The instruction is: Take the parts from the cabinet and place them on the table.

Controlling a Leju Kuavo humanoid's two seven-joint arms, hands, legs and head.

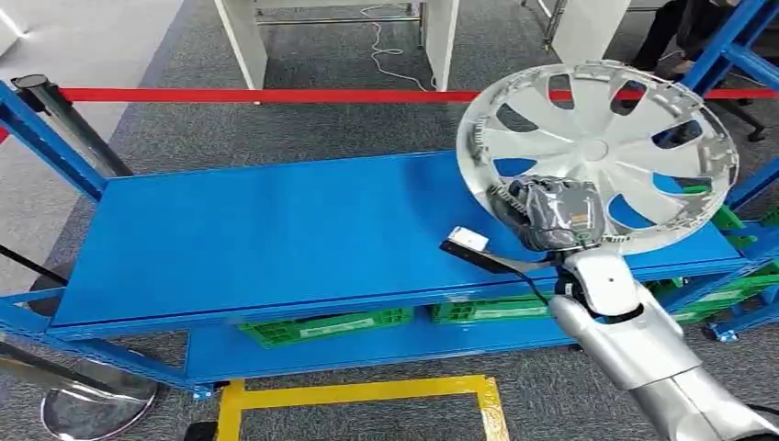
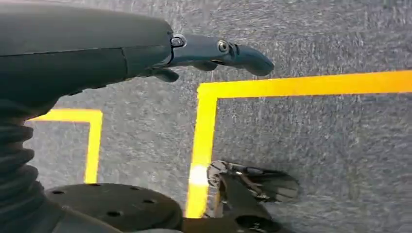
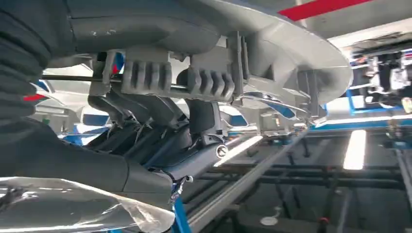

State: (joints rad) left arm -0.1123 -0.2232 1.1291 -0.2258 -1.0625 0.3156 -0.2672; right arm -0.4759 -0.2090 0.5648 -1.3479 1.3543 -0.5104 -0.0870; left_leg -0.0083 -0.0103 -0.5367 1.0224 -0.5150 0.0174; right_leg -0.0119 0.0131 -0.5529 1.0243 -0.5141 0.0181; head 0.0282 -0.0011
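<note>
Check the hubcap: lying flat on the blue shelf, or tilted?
Tilted. The hubcap stands raised at an angle above the blue shelf, held at its lower rim by the right hand.

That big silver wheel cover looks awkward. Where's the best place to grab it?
Probably at the rim, as the right hand does now on the wheel cover's lower edge. The disc is wide and thin, and the openings between its spokes let fingers hook around the edge from the robot's side.
</note>
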